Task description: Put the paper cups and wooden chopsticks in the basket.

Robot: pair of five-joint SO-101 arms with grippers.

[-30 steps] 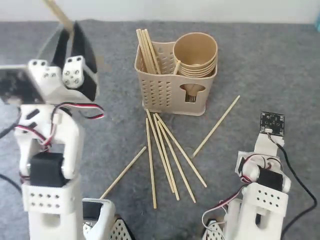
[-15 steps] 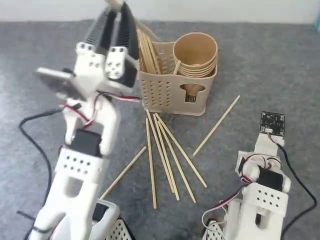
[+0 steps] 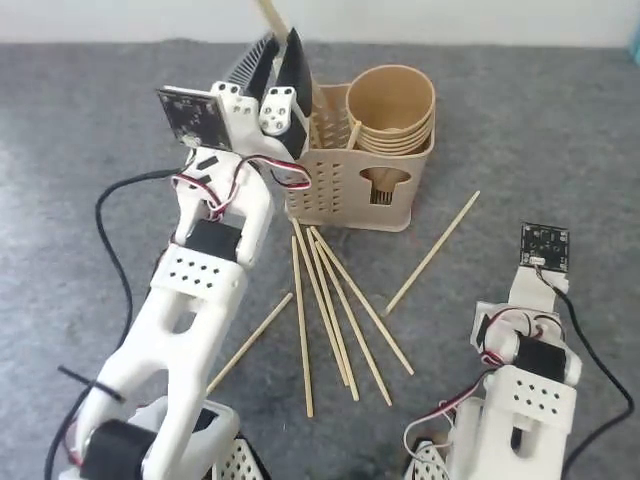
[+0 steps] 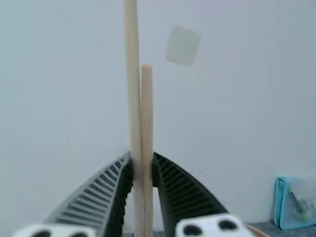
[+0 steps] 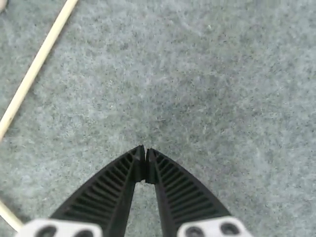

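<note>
1. The left gripper (image 4: 142, 173) is clenched on a pair of wooden chopsticks (image 4: 137, 98). They are pinched side by side, touching each other, right between its two dark fingertips.
2. The pair's long axis runs across the gripper's own length. The sticks stand upright between the fingertips, one reaching higher than the other, in front of a pale wall.
3. In the high view this gripper (image 3: 281, 40) is raised at the basket (image 3: 330, 190), just beside its rim. The held pair rises past the jaws toward the far edge of the table.
4. The basket's narrow compartment lies just beside and below the jaws. The stack of paper cups (image 3: 405, 132) is already nested in the wider compartment, on the far side of that from the jaws.
5. The lower ends of the held pair are hidden behind the gripper, so I cannot tell whether they are already inside the rim.
6. Probably the coming move turns on this: the lower ends must sit over the narrow compartment before the jaws let go, or the sticks may slide down outside the basket wall.
7. More loose chopsticks (image 3: 335, 310) lie fanned on the grey mat, well behind the left jaws, toward the arm bases.
8. The right gripper (image 5: 145, 153) is closed on nothing, pointing down at the mat with two sticks off to one side. It is well apart from the basket, so the left arm is much the nearer.
</note>
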